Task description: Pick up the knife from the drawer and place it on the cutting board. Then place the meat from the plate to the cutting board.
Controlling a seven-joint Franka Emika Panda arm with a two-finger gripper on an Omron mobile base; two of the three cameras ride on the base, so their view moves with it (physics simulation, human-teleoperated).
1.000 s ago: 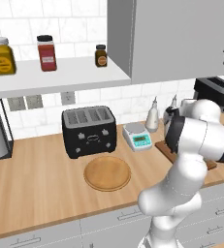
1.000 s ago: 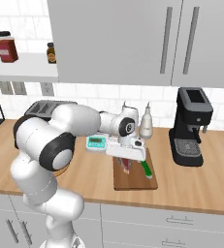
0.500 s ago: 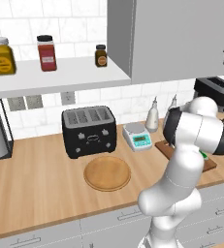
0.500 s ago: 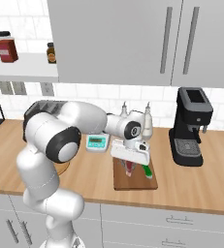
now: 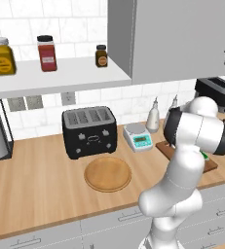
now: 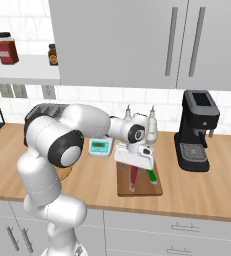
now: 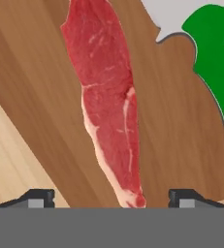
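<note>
The reddish-pink meat [image 7: 108,101] lies lengthwise on the dark brown cutting board [image 7: 40,87]. The knife lies beside it on the board, its green handle [image 7: 215,68] to the right. My gripper [image 7: 113,196] hangs open just above the board, and the meat's narrow end lies between the spread fingertips [image 7: 40,196] without touching them. From the right base view the gripper [image 6: 133,164] hovers over the meat [image 6: 133,179], the knife [image 6: 152,175] and the cutting board [image 6: 142,190]. The round tan plate [image 5: 107,173] sits bare in front of the toaster.
A black toaster [image 5: 89,131], a small scale [image 5: 139,137] and two bottles [image 5: 154,116] stand behind the board. A black coffee machine [image 6: 196,131] is to the board's right. Closed drawer fronts [image 6: 187,227] run below the counter edge.
The arm's elbow has shifted slightly while the hand stayed low over the cutting board. The knife lies where it was, but the meat's narrow end is now nearer the board's front edge.
</note>
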